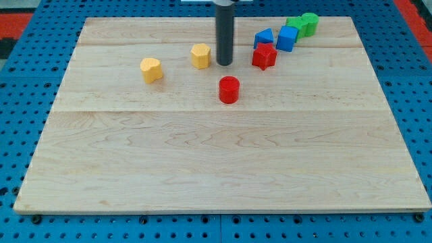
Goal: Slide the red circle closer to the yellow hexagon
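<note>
1 red circle (229, 89) on worktop (202, 175) — just below my tip (224, 64), slightly toward the view's right; yellow hexagon (200, 55) just beside tip, view's left. End effector: bare rod, holding nothing.

From my console the feed is bright and evenly lit; light seems to fall from overhead, since shadows are short and soft; my tip (224, 63) throws only a faint dark smudge at its foot, and the red circle (229, 90) leaves a thin shade along its lower edge; the wooden board (202, 169) shows no hard glare, only a pale wash towards the upper part of the frame; grain lines read clearly at the centre; block edges look slightly soft and blocky from compression; the blue perforated table (20, 27) at the frame corners stays in focus, without obvious bending at the edges.
</note>
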Motion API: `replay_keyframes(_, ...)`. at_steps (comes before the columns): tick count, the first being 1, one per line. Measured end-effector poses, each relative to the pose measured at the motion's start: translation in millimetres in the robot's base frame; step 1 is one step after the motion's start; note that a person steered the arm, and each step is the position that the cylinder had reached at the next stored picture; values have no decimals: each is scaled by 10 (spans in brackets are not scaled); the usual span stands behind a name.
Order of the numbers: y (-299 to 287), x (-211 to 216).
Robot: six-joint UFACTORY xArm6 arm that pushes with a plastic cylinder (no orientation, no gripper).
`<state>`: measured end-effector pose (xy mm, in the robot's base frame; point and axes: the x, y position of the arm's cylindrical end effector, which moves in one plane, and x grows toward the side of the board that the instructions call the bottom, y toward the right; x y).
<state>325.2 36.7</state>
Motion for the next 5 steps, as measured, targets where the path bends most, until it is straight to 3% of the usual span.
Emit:
replay_keyframes(1, 765, -176)
replay_keyframes(2, 1104, -189)
replay_keyframes(3, 1266, 475)
replay_keyframes(4, 673, 1111)
replay_keyframes(5, 10, 875)
